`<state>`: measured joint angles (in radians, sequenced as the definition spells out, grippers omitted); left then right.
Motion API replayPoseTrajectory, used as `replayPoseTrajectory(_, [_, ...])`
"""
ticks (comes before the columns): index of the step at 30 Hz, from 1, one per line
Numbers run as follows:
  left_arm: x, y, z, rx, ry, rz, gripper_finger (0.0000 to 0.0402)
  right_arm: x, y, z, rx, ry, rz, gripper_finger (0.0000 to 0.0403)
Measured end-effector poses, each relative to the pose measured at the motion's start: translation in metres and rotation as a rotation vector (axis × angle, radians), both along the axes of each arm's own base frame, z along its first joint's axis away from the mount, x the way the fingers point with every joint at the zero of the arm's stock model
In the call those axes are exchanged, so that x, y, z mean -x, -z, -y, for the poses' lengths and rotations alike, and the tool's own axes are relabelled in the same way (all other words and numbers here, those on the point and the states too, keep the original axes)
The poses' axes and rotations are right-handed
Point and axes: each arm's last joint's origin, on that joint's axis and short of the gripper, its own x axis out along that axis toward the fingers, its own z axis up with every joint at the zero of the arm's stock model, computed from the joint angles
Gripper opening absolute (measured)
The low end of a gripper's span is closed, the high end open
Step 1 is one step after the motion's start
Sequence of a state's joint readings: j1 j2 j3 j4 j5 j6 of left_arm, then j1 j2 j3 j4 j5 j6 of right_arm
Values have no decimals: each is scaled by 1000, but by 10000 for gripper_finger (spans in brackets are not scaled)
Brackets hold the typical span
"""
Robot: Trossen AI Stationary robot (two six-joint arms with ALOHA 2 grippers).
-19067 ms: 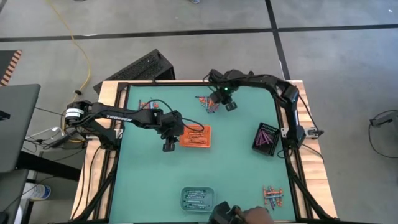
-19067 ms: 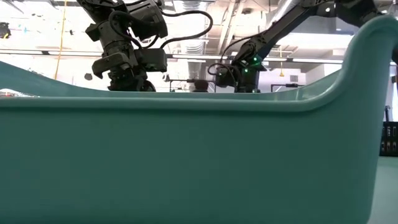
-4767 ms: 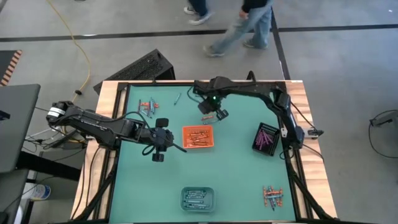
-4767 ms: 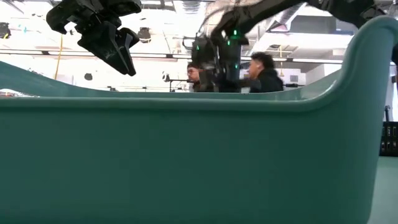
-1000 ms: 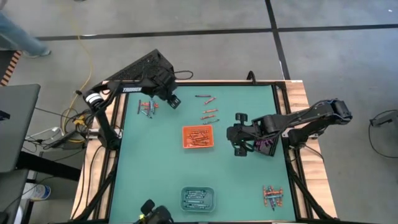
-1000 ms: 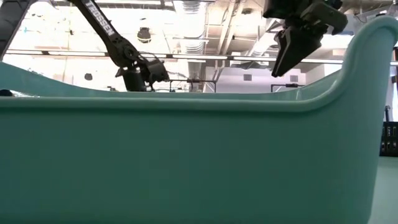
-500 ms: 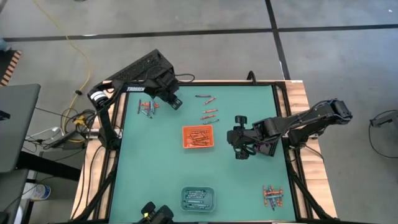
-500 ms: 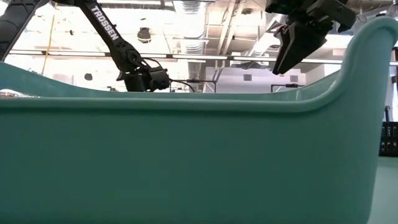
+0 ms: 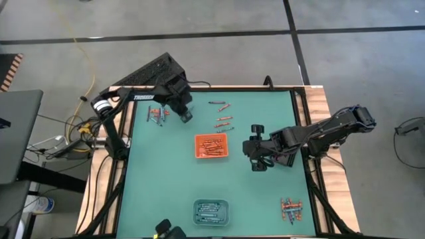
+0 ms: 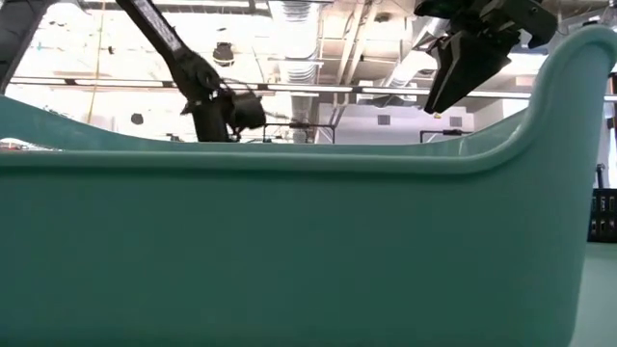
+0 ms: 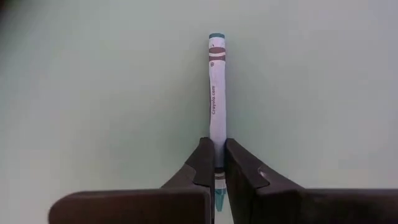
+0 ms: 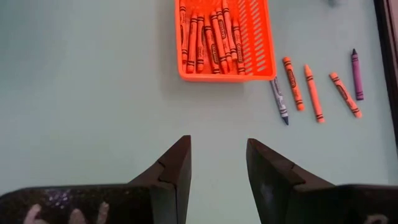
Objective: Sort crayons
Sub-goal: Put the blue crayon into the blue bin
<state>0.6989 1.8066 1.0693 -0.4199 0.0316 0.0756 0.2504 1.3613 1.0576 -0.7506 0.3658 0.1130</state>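
The left gripper (image 11: 215,177) is down on the green bench (image 9: 166,179) near its far left corner, jaws pinched tight on one end of a blue-grey crayon (image 11: 216,102). The crayon lies flat and points straight away from the wrist, most of its length sticking out past the fingertips (image 11: 204,163).

The grip sits low on the stick, so the free end will likely want to droop or swing. Judging by that, the lift should go straight up and slowly, with the wrist kept level, before any sideways travel. A small heap of mixed crayons (image 9: 157,115) lies just beside this gripper toward the left edge; rise clear of it first.

The green tray (image 9: 211,212) at the near edge, around the middle, already holds pale sticks and looks the likely home for this one. That is a long carry across the bench, so release low over the tray, not from height.

The right gripper (image 12: 216,163) hangs above the bench right of centre, jaws partly open and holding nothing. From its wrist the orange tray (image 12: 261,37) of orange-red crayons shows, with five loose crayons (image 12: 314,93) beside it. The black tray (image 9: 287,159) sits by the right edge, mostly hidden under that arm. One more cluster (image 9: 291,209) waits near the near right corner.
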Motion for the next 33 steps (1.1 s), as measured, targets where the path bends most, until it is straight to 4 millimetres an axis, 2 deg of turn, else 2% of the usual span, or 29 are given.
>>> replayPoseTrajectory(6, [-9,-44,31,-56,118,107,1,0,0,1,4,4,0,145])
replayPoseTrajectory(11, [-16,-73,69,-97,224,157,0,0,0,1,5,3,-5,145])
replayPoseTrajectory(14, [-20,-84,93,-115,272,160,0,1,0,1,8,0,-8,145])
replayPoseTrajectory(23, [-39,-92,185,-65,443,203,0,2,1,1,17,-5,-29,145])
replayPoseTrajectory(33, [-40,-96,283,54,522,312,0,2,1,1,25,-9,-32,145])
